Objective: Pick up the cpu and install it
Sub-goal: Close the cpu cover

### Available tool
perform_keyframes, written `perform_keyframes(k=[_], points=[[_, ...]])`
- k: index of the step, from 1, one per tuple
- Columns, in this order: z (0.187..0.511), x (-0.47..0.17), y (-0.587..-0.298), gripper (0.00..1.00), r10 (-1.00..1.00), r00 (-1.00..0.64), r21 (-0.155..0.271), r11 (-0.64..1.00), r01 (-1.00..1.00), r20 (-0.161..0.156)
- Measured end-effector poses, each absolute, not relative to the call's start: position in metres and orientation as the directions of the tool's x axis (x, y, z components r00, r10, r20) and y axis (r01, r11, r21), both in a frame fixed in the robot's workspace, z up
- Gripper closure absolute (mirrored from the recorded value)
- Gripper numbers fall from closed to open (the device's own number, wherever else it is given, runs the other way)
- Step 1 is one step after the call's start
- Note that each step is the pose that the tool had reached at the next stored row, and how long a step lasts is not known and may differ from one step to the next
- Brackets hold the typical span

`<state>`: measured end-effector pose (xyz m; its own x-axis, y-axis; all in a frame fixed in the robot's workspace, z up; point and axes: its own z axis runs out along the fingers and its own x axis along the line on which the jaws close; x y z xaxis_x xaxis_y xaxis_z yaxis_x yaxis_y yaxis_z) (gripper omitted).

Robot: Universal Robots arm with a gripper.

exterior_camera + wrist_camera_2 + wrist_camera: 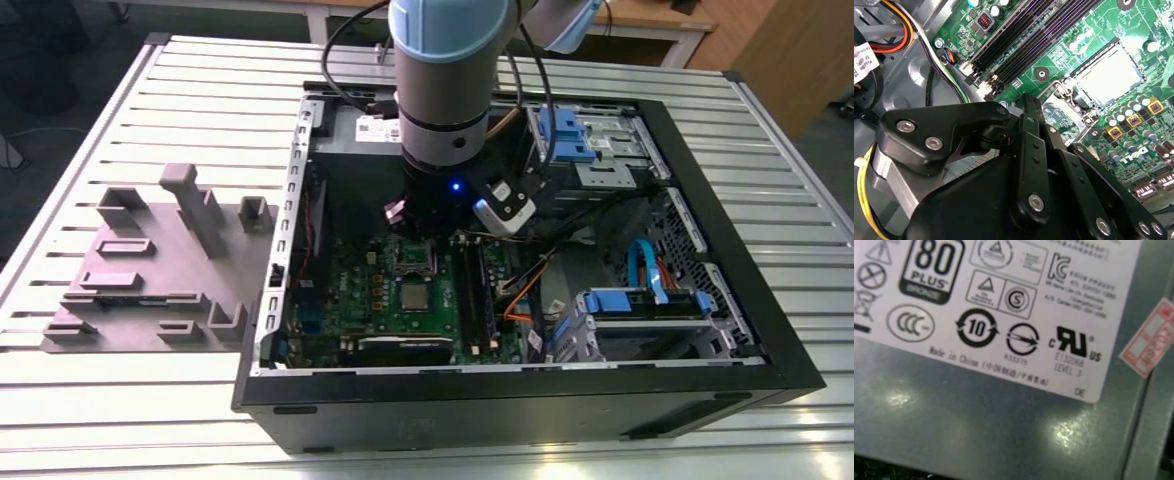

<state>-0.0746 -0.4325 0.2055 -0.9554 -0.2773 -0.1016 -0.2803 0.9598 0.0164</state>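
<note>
The cpu (416, 297) is a small pale silver-grey square lying flat in its socket on the green motherboard (358, 290) inside the open computer case. In the second wrist view the cpu (1109, 75) sits beyond a raised metal socket frame (1064, 112) that stands between it and my gripper. My gripper (427, 232) hangs from the arm just above the board, over the end of the socket frame (411, 258) farthest from the cpu. Its black linkage (1026, 150) blocks the space under it. It holds nothing.
Black memory slots (1024, 45) run beside the socket. Cables (534, 285) and blue drive bays (641, 305) are on the exterior view's right. A grey box with a white label (1004, 405) is close in the first wrist view. A grey fixture block (160, 260) stands on the slatted table (160, 90).
</note>
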Motion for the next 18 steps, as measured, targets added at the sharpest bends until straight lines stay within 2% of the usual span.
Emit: perform_keyframes(k=[18], points=[[0.2130,-0.0790,-0.4374,0.90,-0.277,-0.954,0.019,0.960,-0.280,-0.112]])
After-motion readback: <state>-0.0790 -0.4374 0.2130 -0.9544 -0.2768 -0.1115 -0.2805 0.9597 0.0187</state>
